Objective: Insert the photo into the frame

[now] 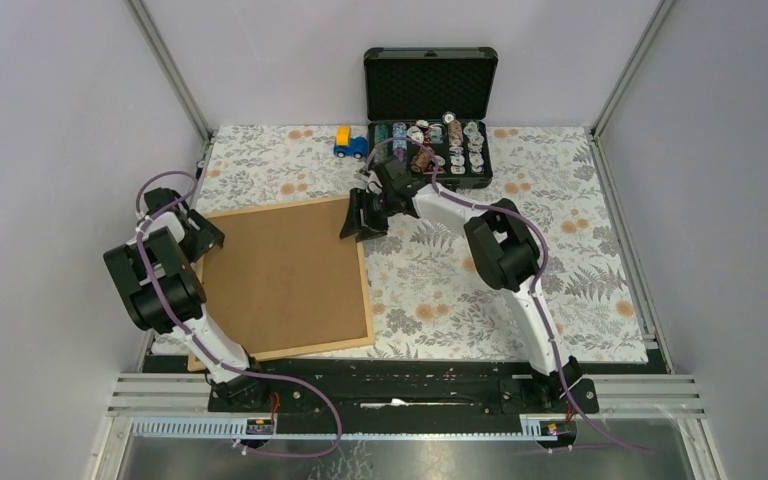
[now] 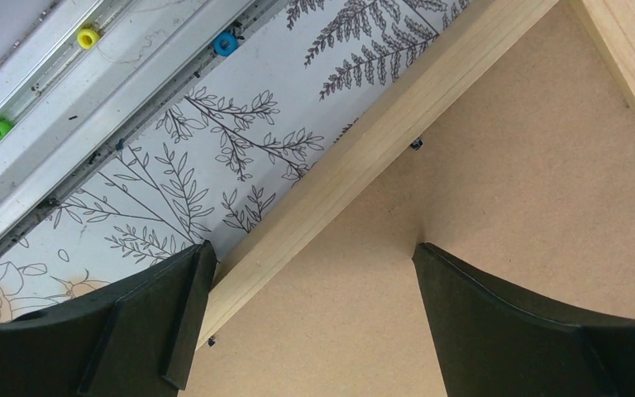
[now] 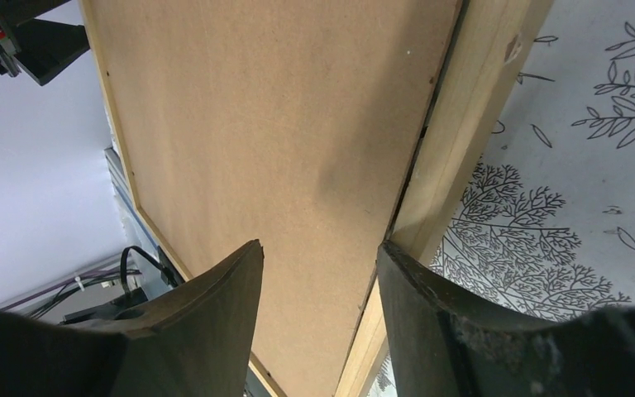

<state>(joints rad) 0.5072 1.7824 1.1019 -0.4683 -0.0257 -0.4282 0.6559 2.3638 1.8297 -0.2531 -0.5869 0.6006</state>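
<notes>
You see the frame (image 1: 366, 290) lying face down on the left of the worktop (image 1: 520, 290), brown backing board (image 1: 280, 275) in place, the photo out of sight, probably already beneath, with left tool (image 2: 312, 248) and right tool (image 3: 318, 244) both spread apart over its edges, holding nothing

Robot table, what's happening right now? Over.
Left fingers open, straddling left rail of frame. Right fingers open at its far right corner. Back side up, brown backing in place. Photo not in view.
</notes>
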